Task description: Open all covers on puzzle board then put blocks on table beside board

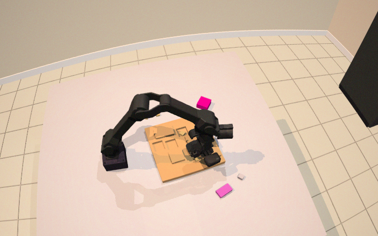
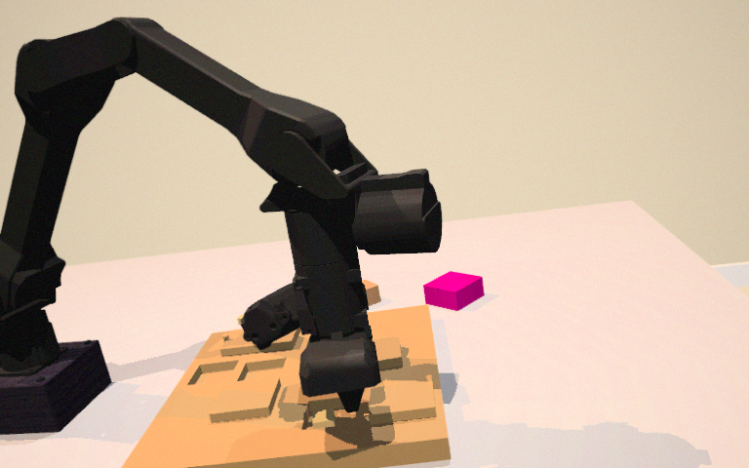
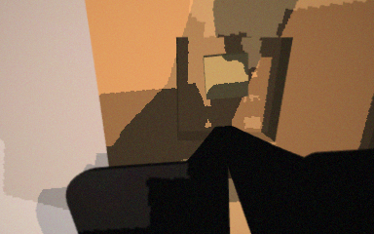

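The orange puzzle board (image 1: 167,175) (image 2: 406,320) (image 3: 138,44) lies on the table, with several recesses and raised board-coloured plates. One raised plate (image 2: 411,394) is near its right edge. My gripper (image 2: 351,409) (image 3: 223,135) is shut and empty, pointing down low over the board beside an open well. A small yellow block (image 3: 224,73) sits in that well, partly in shadow. In the top view the arm hides the fingertips and that part of the board. A yellowish patch (image 1: 182,133) shows in another square recess; I cannot tell if it is a block.
A magenta block (image 1: 204,102) (image 2: 453,290) lies behind the board, and an orange block (image 2: 373,292) is partly hidden by the arm. A flat pink block (image 1: 224,190) and a small pale block (image 1: 240,176) lie in front. A small yellow piece (image 1: 158,114) lies behind.
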### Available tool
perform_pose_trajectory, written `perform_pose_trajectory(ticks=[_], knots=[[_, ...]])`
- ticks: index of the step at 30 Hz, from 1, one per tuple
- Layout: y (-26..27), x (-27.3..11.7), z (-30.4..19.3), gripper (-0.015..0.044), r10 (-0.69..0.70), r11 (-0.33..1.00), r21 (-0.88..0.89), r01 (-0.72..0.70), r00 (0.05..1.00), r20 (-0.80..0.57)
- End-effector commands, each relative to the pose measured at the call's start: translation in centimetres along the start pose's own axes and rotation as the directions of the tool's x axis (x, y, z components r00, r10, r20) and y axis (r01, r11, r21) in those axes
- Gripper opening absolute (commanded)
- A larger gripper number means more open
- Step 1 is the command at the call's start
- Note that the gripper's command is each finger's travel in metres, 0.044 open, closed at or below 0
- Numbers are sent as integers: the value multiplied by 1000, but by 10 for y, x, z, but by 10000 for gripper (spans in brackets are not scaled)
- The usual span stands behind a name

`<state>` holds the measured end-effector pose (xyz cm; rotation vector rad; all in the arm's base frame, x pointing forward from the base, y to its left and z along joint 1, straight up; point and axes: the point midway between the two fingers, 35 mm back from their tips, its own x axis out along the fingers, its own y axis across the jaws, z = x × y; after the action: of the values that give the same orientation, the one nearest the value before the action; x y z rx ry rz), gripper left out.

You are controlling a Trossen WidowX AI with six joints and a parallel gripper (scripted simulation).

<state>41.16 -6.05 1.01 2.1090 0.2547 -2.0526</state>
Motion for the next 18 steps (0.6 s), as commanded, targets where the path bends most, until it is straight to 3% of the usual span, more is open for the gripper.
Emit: perform_pose_trajectory(ticks=[1, 18], knots=[[-1, 4, -7, 0, 0, 1000, 0, 0, 1000, -15], [0, -1, 2, 0, -1, 1000, 0, 1, 1000, 2]])
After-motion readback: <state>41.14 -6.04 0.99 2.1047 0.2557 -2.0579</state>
